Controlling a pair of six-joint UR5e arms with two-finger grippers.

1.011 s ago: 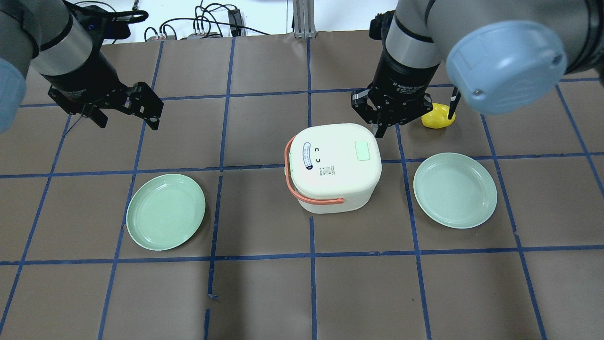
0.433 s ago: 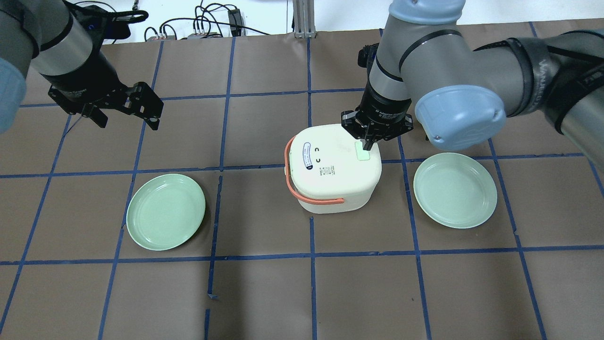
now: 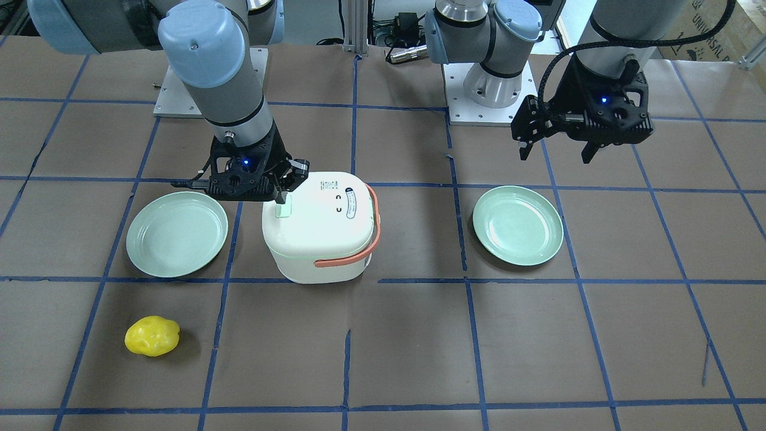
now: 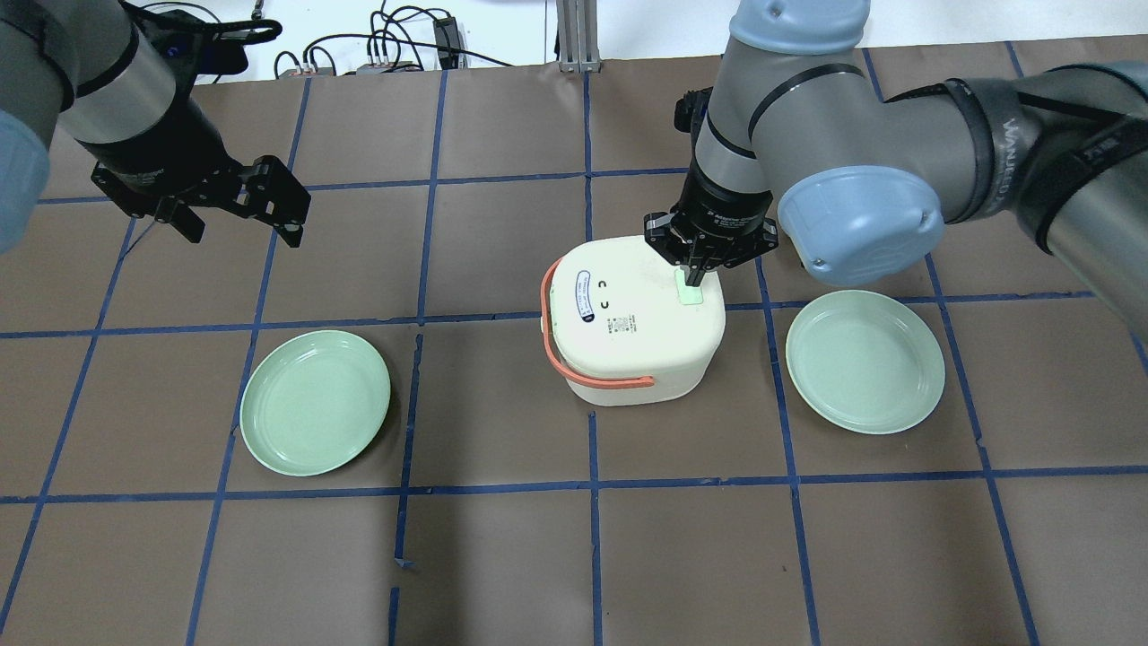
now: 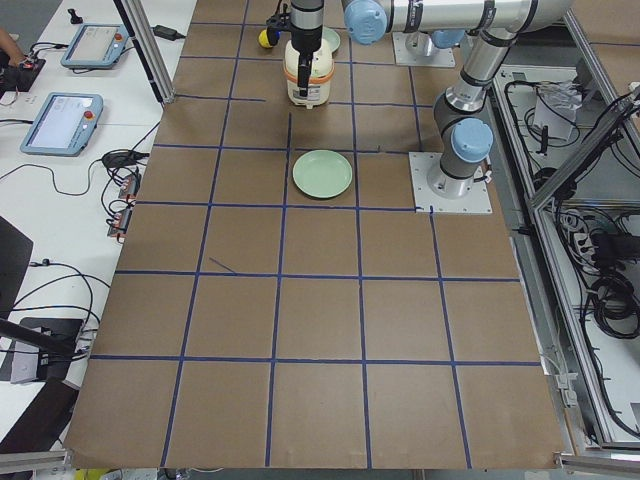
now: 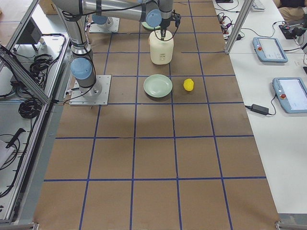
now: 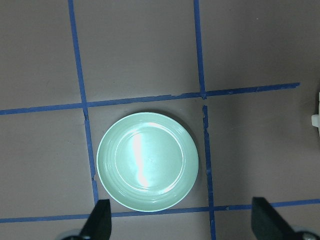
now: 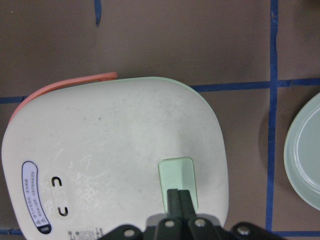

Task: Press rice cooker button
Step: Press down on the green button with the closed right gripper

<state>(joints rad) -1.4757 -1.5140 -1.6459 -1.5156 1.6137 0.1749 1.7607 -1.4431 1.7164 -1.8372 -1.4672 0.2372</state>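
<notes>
The cream rice cooker [image 4: 628, 341] with an orange handle stands mid-table. It also shows in the front view [image 3: 317, 239] and the right wrist view [image 8: 110, 145]. Its pale green button [image 4: 687, 297] sits on the lid's right side. My right gripper [image 4: 691, 280] is shut, with its joined fingertips pointing down onto the button. The contact shows in the front view [image 3: 279, 199] and the right wrist view [image 8: 178, 196]. My left gripper [image 4: 244, 235] is open and empty, hovering high over the table's left part, far from the cooker.
A green plate [image 4: 316, 401] lies left of the cooker and another green plate [image 4: 865, 361] lies right of it. A yellow lemon-like object [image 3: 152, 336] lies beyond the right plate, hidden by my right arm in the overhead view. Cables run along the table's far edge.
My right gripper has moved from behind the cooker's far right corner to over the lid and down onto the green button. The left arm has not moved.
</notes>
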